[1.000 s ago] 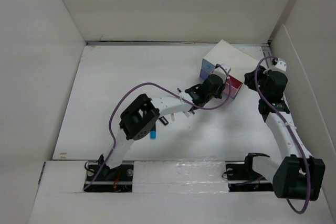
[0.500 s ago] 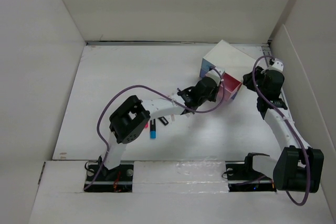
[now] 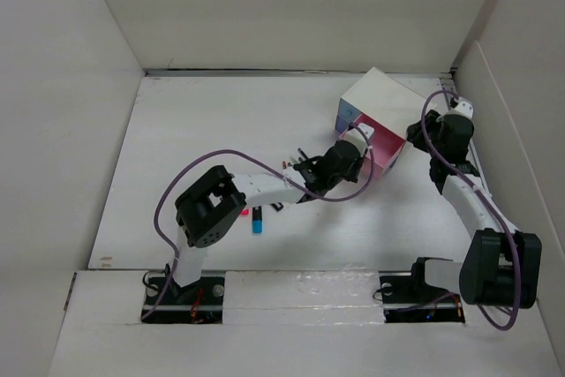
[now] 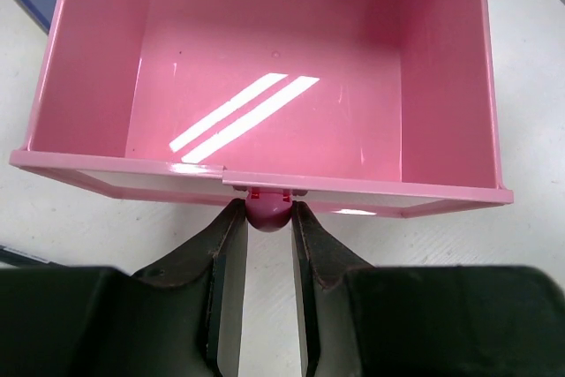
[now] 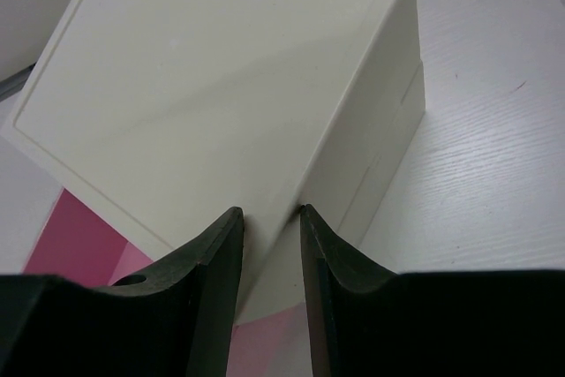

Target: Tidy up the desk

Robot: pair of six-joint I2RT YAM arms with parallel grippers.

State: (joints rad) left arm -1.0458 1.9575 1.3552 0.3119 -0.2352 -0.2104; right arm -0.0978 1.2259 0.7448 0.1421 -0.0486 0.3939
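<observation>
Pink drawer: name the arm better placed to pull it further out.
The left arm, likely: its jaws are shut on the pink drawer's knob; the right arm's jaws are at the white box's corner.

Tiny items (image 3: pixel 257 221) on the desk (image 3: pixel 177 147) are too small to identify.

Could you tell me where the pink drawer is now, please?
Top view, just right of centre: the pink drawer juts from the white box, its knob pinched by the left end effector.
</observation>
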